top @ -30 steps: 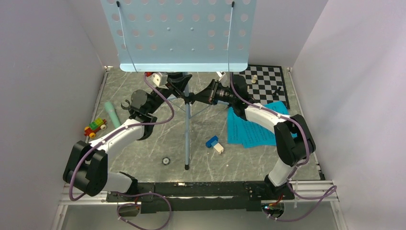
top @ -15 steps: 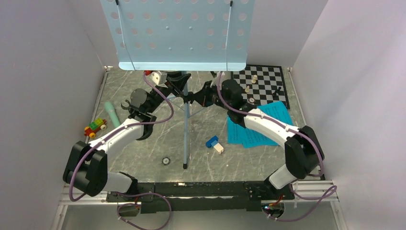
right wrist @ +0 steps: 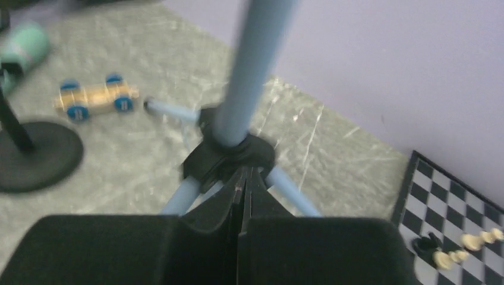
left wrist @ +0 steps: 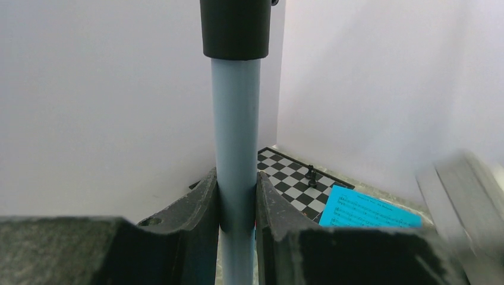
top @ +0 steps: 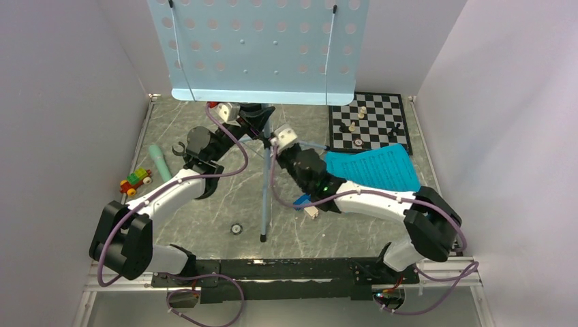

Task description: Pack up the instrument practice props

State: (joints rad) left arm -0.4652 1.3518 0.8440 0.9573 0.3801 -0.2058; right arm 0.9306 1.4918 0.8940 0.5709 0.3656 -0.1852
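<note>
The left gripper (left wrist: 236, 199) clamps the music stand pole (left wrist: 236, 119) as the right gripper (right wrist: 243, 184), shut and empty, has turned to point at the tripod hub (right wrist: 229, 157), so folding looks next.

The jaws are sitting closed at lower centre, pointing at the black hub (right wrist: 229, 157) of the music stand (right wrist: 249, 65); a toy car (right wrist: 95, 98) is lying upper left; a chessboard (right wrist: 457, 219) is showing lower right.

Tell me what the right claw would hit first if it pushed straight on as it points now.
Most likely the black leg hub of the music stand: the shut right claw points straight at it, though the gap between them is hard to judge.
</note>
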